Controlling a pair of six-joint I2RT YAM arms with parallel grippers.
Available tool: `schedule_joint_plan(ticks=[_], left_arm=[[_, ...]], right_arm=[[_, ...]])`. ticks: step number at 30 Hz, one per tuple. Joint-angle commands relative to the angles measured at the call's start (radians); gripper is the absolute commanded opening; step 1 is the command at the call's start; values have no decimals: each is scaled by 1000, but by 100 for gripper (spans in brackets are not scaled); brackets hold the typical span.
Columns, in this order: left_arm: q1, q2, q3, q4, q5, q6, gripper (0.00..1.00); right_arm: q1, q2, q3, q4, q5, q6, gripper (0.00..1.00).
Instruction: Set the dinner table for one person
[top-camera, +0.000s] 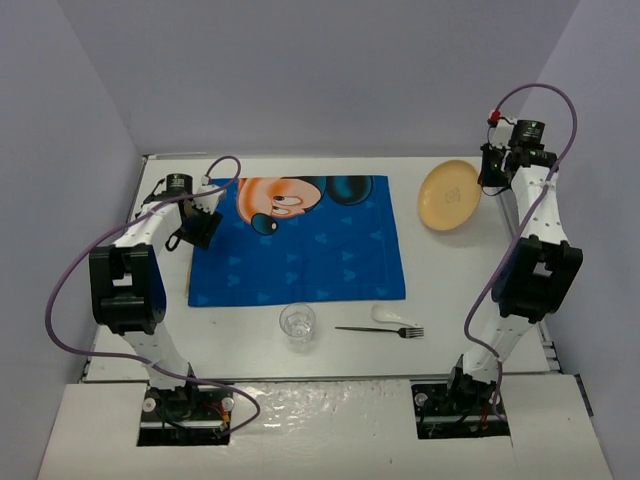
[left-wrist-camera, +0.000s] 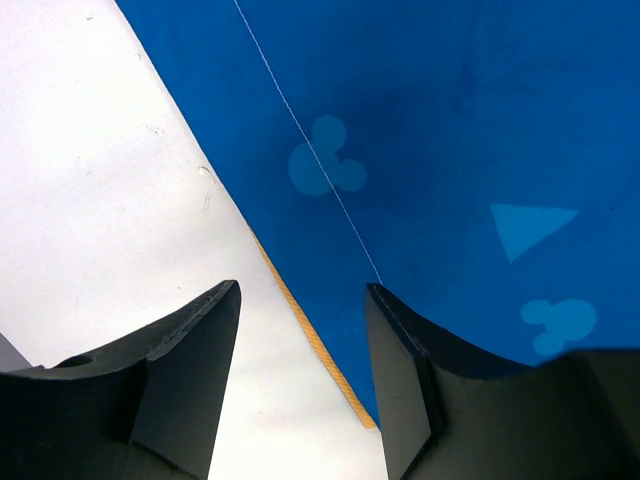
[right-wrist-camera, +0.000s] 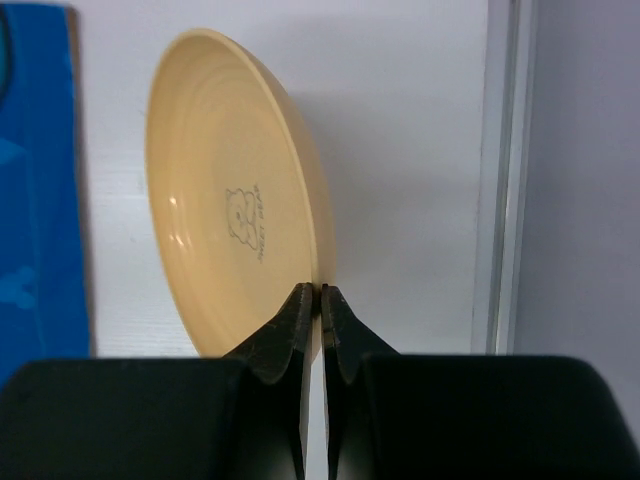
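The bench (top-camera: 450, 275), your dinner table, spreads ahead of both arms; at its far right your right end effector (right-wrist-camera: 320, 292) pinches the rim of the yellow plate (right-wrist-camera: 230, 190) by the very tips. Lift slowly, since so shallow a hold may slip, and aim for the blue placemat (top-camera: 300, 262). The left end effector (left-wrist-camera: 300, 290) hangs spread, empty, over that placemat's left edge. The surface is matte white, walled by pale panels (top-camera: 300, 70).

Flat white matte dinner table (top-camera: 445, 275)
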Motion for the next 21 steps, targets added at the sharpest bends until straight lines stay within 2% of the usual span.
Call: schedule_joint_plan(ticks=[1,12,21], left_arm=[[7,-70,38,32,15,-9,50],[8,-75,36,25,13,-5,49],[7,-92,49,3,-1,-12,50]], right_arm=[[31,-89,167,-58,-162,63,0],[137,-36,196,-74,-325,150,0],[356,103,256,-104,-457,145,0]])
